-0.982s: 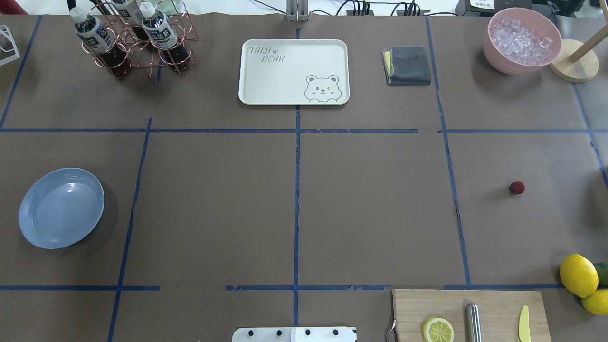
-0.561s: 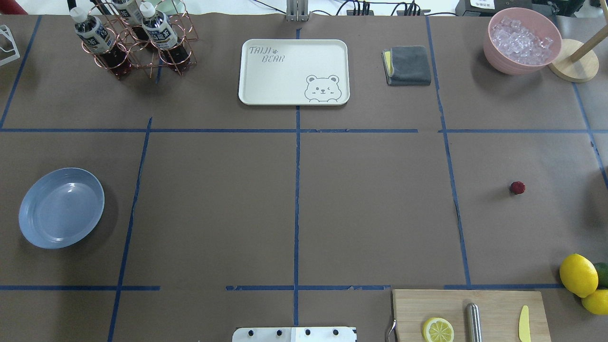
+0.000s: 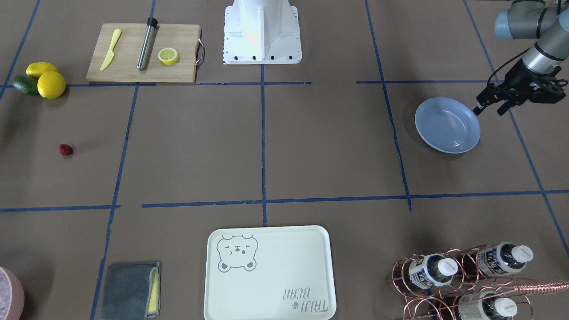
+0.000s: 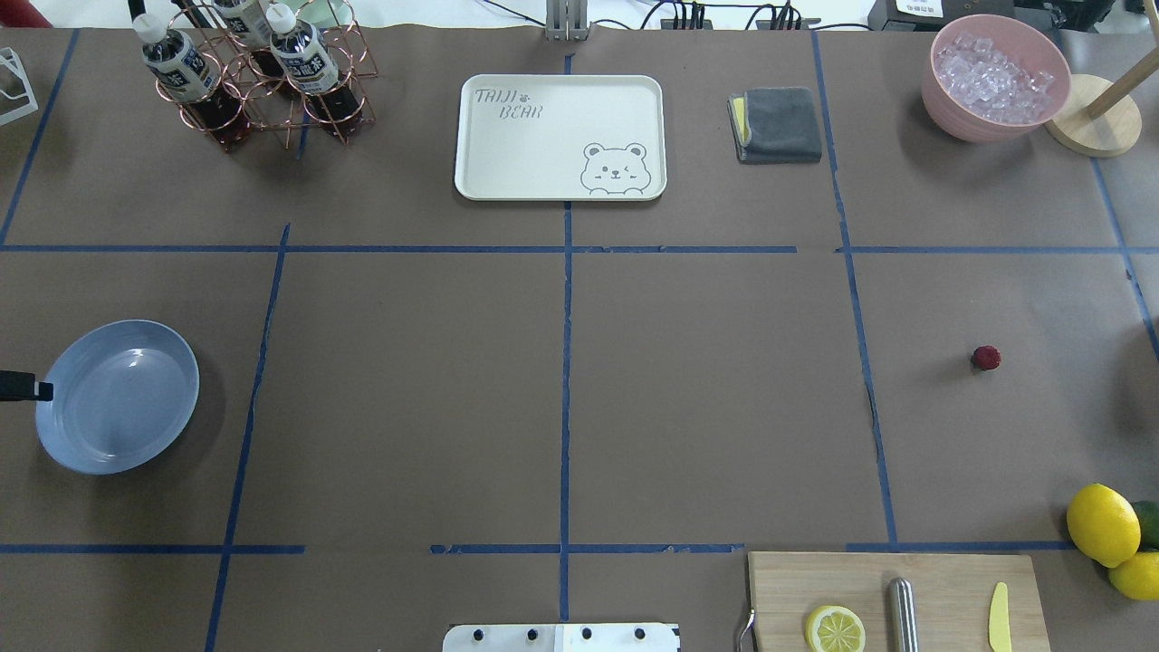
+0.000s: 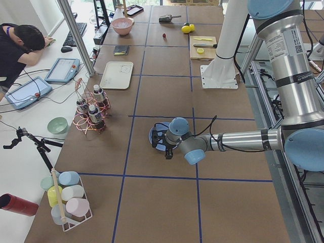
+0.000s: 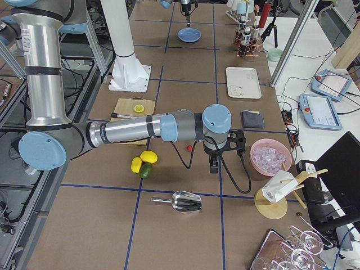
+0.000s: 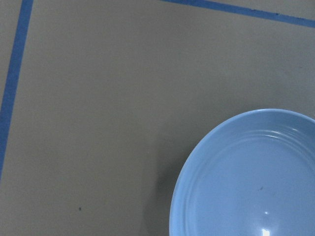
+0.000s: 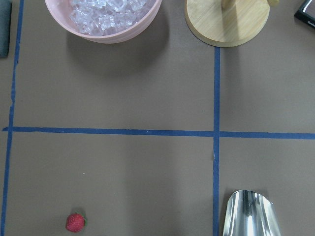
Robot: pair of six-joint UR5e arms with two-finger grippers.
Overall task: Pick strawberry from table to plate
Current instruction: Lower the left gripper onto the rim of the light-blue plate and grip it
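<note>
Strawberry [image 4: 986, 358] lies near the surface's [image 4: 706, 380] right edge, well apart from the plate [image 4: 118, 396] by the left edge. My right fingers [image 6: 216, 164] are nearer, and the berry shows low-left in that wrist view. They are spread. My left fingers [image 3: 489, 109] are parted and empty beside the plate's rim, newly entered overhead. Berry unmoved.

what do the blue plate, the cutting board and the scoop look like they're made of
The plate: smooth, glossy light blue with sharp light glints; glazed ceramic or hard plastic, cannot tell which. The cutting board: pale wood, matt, with faint grain showing. The scoop: polished metal, with mirror-like streaked reflections.
</note>
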